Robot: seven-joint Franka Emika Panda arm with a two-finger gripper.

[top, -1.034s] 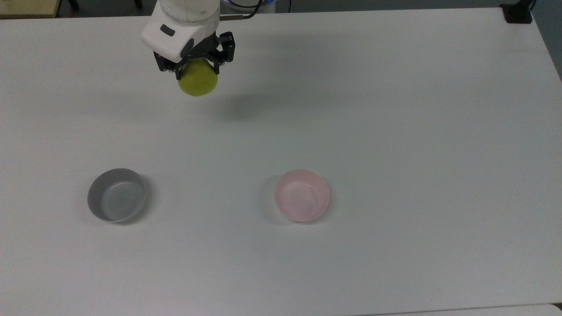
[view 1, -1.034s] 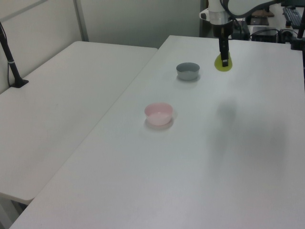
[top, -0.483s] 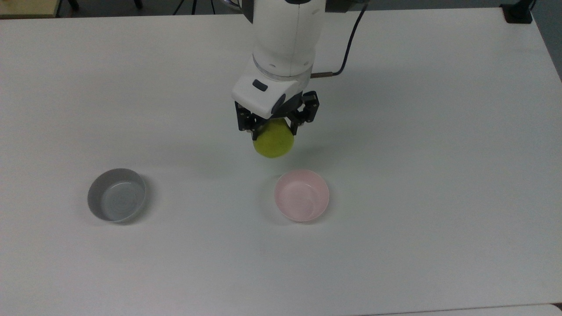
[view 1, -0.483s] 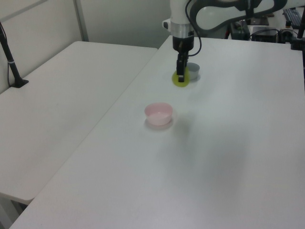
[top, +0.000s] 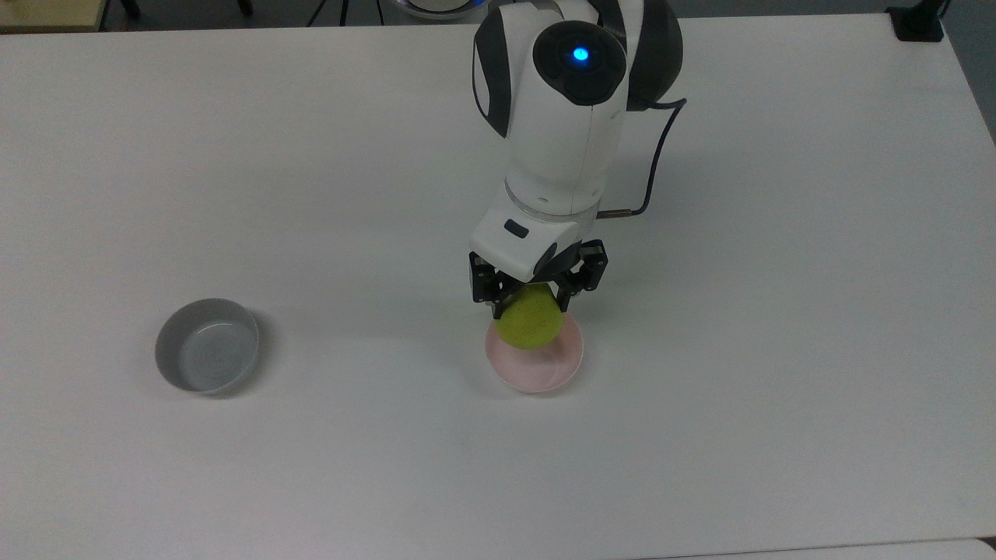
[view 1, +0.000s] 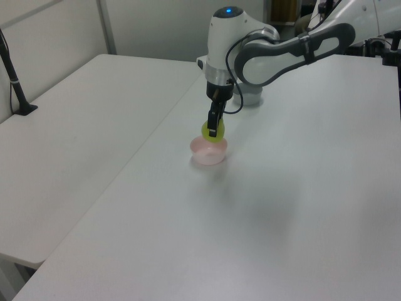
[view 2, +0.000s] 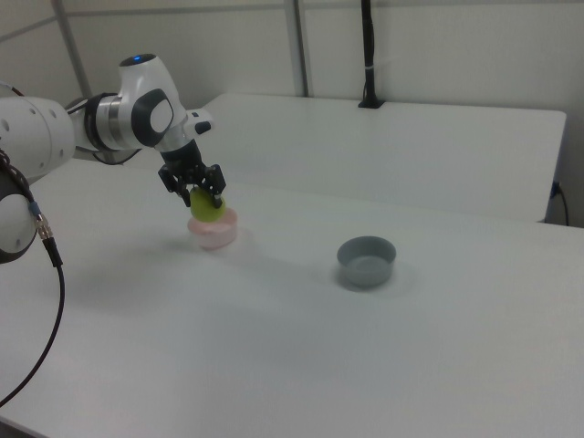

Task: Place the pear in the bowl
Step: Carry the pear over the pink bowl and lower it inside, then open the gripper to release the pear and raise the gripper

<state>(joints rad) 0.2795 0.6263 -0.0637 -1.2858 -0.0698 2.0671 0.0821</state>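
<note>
One claw [top: 531, 305] pinching pear [top: 531, 320] over pink bowl [top: 545, 372]; bowl's far rim hidden in top view.

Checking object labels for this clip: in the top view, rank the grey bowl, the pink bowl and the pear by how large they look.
1-2. Grey bowl and pink bowl: they look about alike; the pink one is partly covered, so I won't rank them.
3. Pear: smallest, even though it is held in the tool above the pink bowl, nearer the camera.
</note>
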